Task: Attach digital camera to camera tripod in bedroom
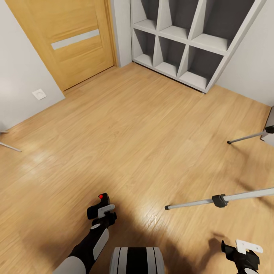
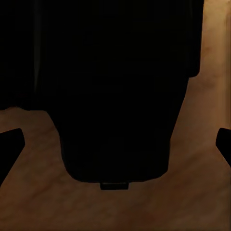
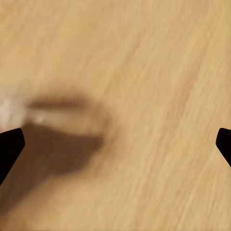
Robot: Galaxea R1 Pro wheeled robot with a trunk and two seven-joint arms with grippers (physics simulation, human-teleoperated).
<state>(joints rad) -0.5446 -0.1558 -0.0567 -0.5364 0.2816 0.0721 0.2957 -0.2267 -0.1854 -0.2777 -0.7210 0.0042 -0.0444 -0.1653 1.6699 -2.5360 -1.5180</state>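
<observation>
Nearest, low in the head view, the left gripper [image 1: 99, 211] holds the digital camera [image 1: 102, 203], a small black box with a red mark on top, above the wood floor [image 1: 125, 129]. In the left wrist view the camera [image 2: 115, 86] is a large dark block sitting between the two fingertips [image 2: 10, 144], with gaps of floor on both sides of it. At the lower right corner the right gripper [image 1: 243, 253] hangs over bare floor; in the right wrist view its fingertips [image 3: 10, 147] stand wide apart with only floor [image 3: 144, 96] and a blurred shadow between them.

A little farther, on the right, two silver legs of the camera tripod [image 1: 220, 200] slant down to black feet on the floor, well apart from the camera.

Farthest are the oak door [image 1: 72, 42], the grey wall [image 1: 19, 76] with a white socket [image 1: 39, 94], and the white cube shelf [image 1: 186, 38].
</observation>
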